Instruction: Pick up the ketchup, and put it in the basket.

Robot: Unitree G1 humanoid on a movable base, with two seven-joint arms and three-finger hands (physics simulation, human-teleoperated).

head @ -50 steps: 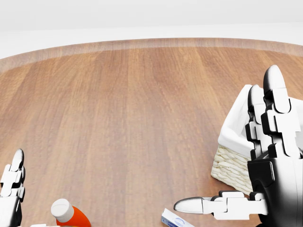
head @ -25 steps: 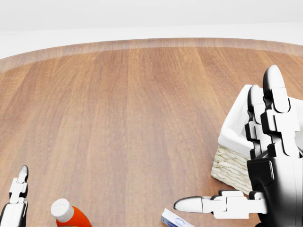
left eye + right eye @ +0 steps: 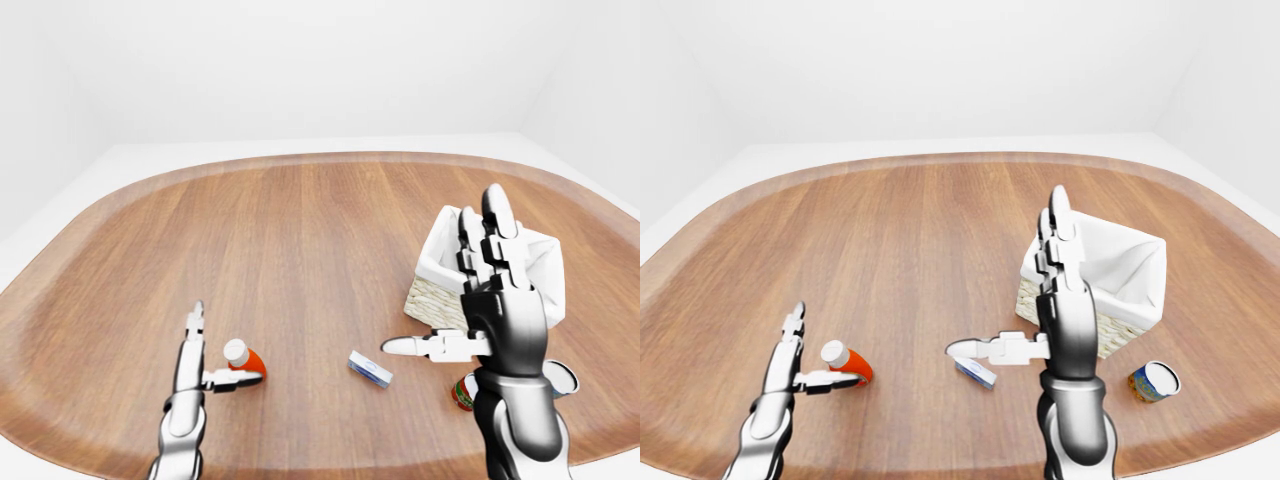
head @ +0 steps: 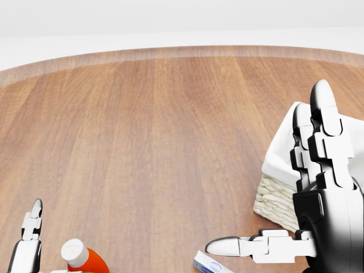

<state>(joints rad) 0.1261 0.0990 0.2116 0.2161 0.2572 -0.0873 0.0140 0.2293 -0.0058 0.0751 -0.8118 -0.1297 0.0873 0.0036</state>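
In the left-eye view, the left hand [image 3: 200,372] is reaching with fingers spread beside the ketchup bottle [image 3: 243,360], lying near left; it should wrap the body before lifting. In the head view, the right hand [image 4: 318,187] is hanging open by the basket [image 4: 278,170]. In the right-eye view, the wooden table [image 3: 930,240] is filling a white room.

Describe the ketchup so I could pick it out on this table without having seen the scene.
On the wooden table, look to the lower left of the right-eye view, far left of the white-lined wicker basket. The ketchup lies tipped there beside the open left hand. Its red-orange body and white cap set it apart from the small blue-and-white box and the can.
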